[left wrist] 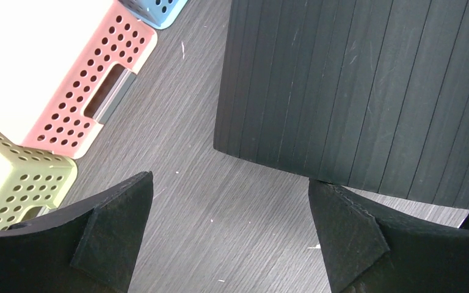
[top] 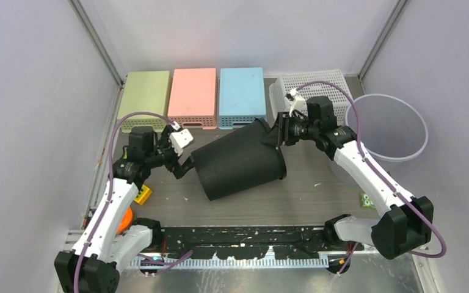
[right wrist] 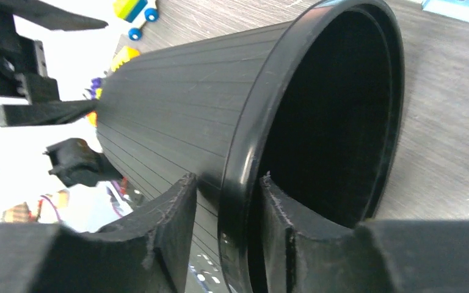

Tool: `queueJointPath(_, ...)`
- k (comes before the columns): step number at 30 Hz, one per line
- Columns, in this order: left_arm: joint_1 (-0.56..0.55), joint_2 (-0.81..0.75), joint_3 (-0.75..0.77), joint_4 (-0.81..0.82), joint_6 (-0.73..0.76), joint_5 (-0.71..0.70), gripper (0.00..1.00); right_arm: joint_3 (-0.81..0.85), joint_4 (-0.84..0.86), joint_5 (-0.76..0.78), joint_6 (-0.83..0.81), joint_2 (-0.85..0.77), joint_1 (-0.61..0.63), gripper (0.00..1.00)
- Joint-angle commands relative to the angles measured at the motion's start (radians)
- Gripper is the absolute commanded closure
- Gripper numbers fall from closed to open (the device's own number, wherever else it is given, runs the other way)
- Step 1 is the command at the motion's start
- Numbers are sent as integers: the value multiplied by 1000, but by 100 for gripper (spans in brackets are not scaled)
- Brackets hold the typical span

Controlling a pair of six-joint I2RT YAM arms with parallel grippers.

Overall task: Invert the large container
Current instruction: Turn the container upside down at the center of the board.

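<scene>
Padded black fingers of the right gripper [right wrist: 226,183] stand open around the rim of the large container [top: 238,162], one inside the mouth and one outside. It is a black ribbed bin lying on its side mid-table, mouth toward the far right, base toward the left gripper [left wrist: 231,181], whose jaws stand spread just beside that base. Underneath is a grey wood-grain table [top: 317,195]; a green basket [top: 145,91], pink basket [top: 193,94], blue basket [top: 242,94] and white basket [top: 336,82] line the far edge, between pale walls [top: 30,122].
</scene>
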Motion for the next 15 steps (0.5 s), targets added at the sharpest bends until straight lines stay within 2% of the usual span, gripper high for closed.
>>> queueJointPath(1,3,-2,-3,9,17,43,0,28,-28,128,-144,-69,48,51)
queueJointPath(11,3,53,48,-49,31,107,0,180,-232,352,-225,-64,85,47)
queueJointPath(15,3,64,61,-83,52,113,0,172,-245,407,-288,-91,115,47)
